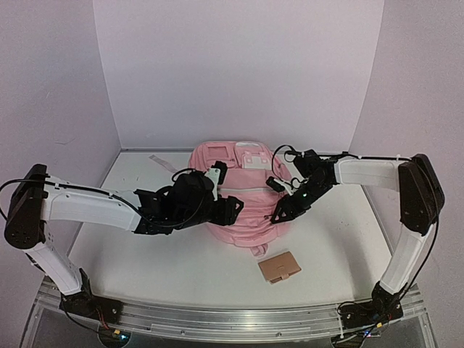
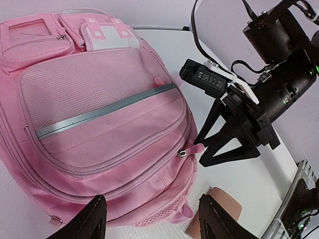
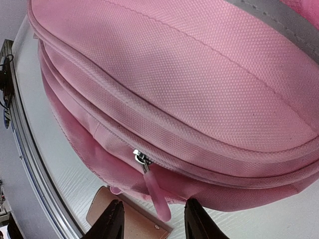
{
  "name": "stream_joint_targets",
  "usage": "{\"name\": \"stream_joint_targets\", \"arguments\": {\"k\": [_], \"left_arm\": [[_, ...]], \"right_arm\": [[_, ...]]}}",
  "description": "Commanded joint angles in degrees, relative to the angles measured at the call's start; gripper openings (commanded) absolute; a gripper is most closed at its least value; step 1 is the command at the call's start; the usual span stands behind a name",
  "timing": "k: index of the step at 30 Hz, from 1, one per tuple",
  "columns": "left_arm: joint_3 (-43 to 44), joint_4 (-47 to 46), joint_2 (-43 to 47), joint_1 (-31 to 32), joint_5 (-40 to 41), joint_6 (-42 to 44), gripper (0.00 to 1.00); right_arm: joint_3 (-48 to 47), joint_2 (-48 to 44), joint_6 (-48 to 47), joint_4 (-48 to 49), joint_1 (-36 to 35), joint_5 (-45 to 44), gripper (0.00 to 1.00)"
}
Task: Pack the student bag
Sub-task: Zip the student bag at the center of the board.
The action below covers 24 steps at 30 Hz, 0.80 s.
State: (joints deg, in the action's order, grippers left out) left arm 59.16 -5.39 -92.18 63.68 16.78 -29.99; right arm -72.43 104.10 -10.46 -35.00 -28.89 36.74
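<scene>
Pink woven cloth, soft and slack, makes up the student bag [image 1: 250,217]. It lies flat in the middle of the white tabletop [image 1: 145,254] with its front pockets facing up. A bag like this will probably sag and fold wherever it is lifted, and the fabric offers no firm edge to pinch. It looks light and thinly filled, so it may slide on the smooth surface when a zip is tugged. The sensible place to take hold is the small pink zipper pull [image 3: 155,194], which hangs from its metal slider at the bag's lower right edge in the top view. The other arm would do well to press or pinch the cloth nearby so the bag does not follow the tug.

The right gripper [image 3: 154,216] sits at exactly that spot. Its fingers [image 3: 113,221] stand a narrow gap apart on either side of the pull, which hangs between them unclamped, as far as the right wrist view shows. The left gripper [image 2: 152,211] hovers over the lower left of the bag, its fingers spread wide with nothing between them. A tan wallet-like case [image 1: 279,267] lies on the tabletop just below the bag, near its lower edge and apart from both grippers.
</scene>
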Motion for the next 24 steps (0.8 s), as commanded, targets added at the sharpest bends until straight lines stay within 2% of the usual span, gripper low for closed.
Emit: {"name": "stream_joint_targets", "arguments": {"k": [1,3,6,7,12,24], "left_arm": [[1.64,2.19,0.73,-0.49,1.32,0.34,0.64],[2.19,3.33,0.42,-0.57,1.4,1.23,0.64],[4.34,7.68,-0.7,-0.58,1.12,4.93,0.64],[5.09,9.44,-1.15,-0.58,0.49,7.13,0.65],[8.61,15.46,-3.43,-0.58,-2.2,18.99,0.66],[16.25,12.47,-13.14,-0.52,-1.61,41.61,0.54]], "right_arm": [[-2.01,0.66,-0.17,-0.96,-0.69,1.17,0.36],[-2.17,0.7,-0.14,-0.98,-0.89,1.41,0.28],[-3.05,0.79,0.13,-1.28,-0.91,1.65,0.03],[-3.25,0.56,0.26,-1.47,-0.91,1.63,0.0],[-3.65,-2.13,1.08,-2.08,-0.92,2.46,0.0],[-4.99,-5.31,4.98,-2.35,-0.92,7.33,0.0]]}}
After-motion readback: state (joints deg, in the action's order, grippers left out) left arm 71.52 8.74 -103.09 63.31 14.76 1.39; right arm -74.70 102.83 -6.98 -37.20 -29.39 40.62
